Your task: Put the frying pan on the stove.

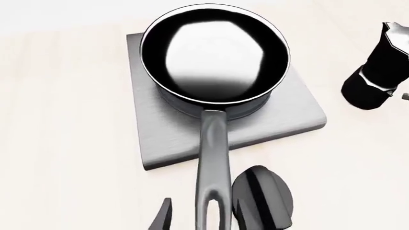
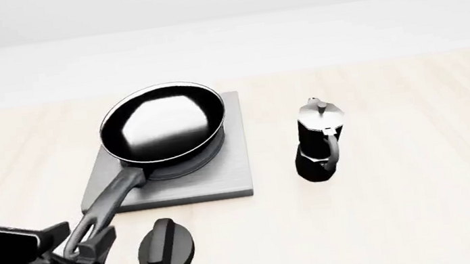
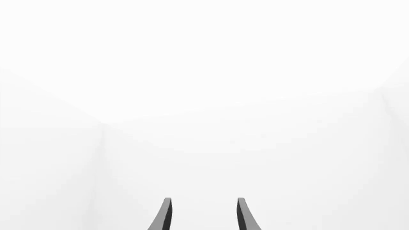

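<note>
From the left wrist, the glossy black round frying pan [image 1: 214,52] sits on the flat brushed grey metal stove [image 1: 281,125], so the placing looks done. In front, the left gripper [image 2: 81,244] is at the handle's loop (jaws grasping or freed, I cannot tell). The right gripper [image 3: 202,215] holds nothing, jaws apart.
</note>
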Available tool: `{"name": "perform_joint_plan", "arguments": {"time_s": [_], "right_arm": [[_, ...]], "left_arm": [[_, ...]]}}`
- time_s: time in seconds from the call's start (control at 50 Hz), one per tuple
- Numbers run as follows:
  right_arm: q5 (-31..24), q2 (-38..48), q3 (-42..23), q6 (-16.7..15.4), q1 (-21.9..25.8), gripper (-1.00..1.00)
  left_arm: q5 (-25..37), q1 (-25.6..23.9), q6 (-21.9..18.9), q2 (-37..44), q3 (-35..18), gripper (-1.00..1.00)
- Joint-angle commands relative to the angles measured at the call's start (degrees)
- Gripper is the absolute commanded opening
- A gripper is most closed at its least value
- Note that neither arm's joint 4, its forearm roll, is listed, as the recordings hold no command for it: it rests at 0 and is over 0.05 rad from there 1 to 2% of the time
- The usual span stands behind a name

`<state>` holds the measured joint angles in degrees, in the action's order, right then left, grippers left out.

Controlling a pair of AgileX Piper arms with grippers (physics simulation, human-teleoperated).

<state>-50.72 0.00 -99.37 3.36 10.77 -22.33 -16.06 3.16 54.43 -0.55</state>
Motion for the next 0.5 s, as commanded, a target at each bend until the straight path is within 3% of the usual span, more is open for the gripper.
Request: {"name": "perform_joint_plan", "arguments": {"time_s": [0.02, 0.2, 0.34, 0.5], "right_arm": [[-0.08, 0.00, -0.17, 0.19, -0.06, 1.00], [0.30, 0.00, 0.24, 0.17, -0.08, 1.00], [0.21, 0.00, 0.07, 0.13, 0.01, 1.00], [0.47, 0.00, 0.35, 0.07, 0.18, 1.00]], "left_arm": [[2.35, 0.56, -0.86, -1.21, 0.49, 1.00], [5.98, 0.43, -1.37, -5.33, 0.26, 1.00], [21.00, -0.71, -3.16, -19.24, -4.63, 1.00], [30.47, -2.24, -4.26, -27.18, -9.56, 1.00]]}}
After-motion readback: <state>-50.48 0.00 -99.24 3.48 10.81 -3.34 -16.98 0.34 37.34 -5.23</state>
